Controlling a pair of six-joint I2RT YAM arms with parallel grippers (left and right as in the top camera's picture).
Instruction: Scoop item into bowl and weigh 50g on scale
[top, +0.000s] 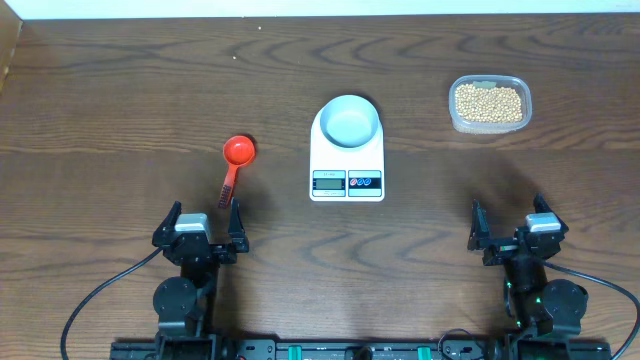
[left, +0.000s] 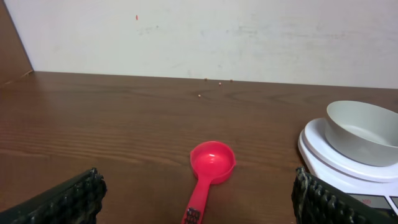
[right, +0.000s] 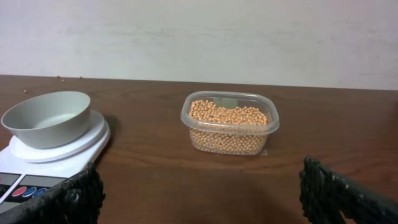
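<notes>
Dark wood-grain tabletop (top: 120, 90) below a pale wall. At the near edge, left gripper (top: 205, 208) and right gripper (top: 508, 208), both spread wide, gripping nothing. Centre: flat white digital scale (top: 347, 160). Far right: clear rounded plastic tub (right: 230, 129). On the scale: small pale blue bowl (top: 348, 123), empty. Just ahead of the left gripper: red plastic scoop (top: 232, 172), handle end nearest, long axis pointing away, cup leaning slightly right. Probably a left-arm pick. Tan round beans (top: 488, 103) nearly all in the tub.
</notes>
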